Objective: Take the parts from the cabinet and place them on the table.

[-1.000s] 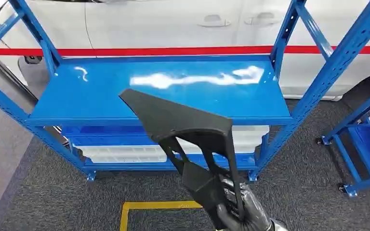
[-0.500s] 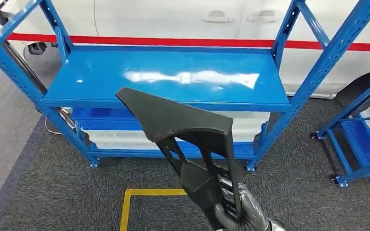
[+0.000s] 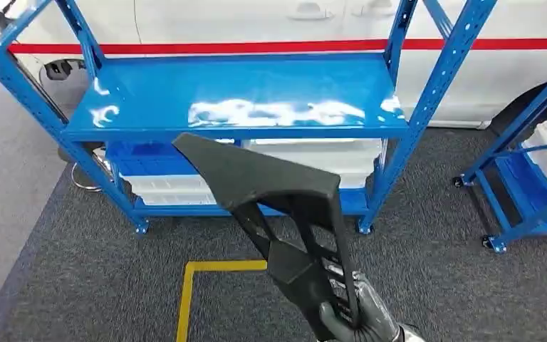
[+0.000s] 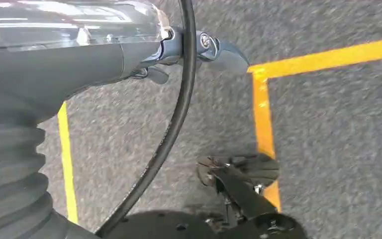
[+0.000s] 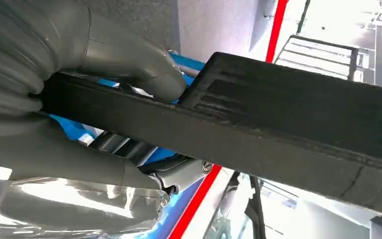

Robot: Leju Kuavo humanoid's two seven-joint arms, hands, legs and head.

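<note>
Whole view farther from rack [image 3: 235, 100].

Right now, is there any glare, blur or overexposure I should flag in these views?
Head view: sharp, with white glare streaks on the blue shelf. Left wrist view: the carpet is motion-smeared and the left hand is soft. Right wrist view: the black part is close and soft, and the background is blown out.

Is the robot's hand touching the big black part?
Touching. In the right wrist view the right hand wraps its thumb and fingers around the black part; the head view shows it gripping the part's lower end.
</note>
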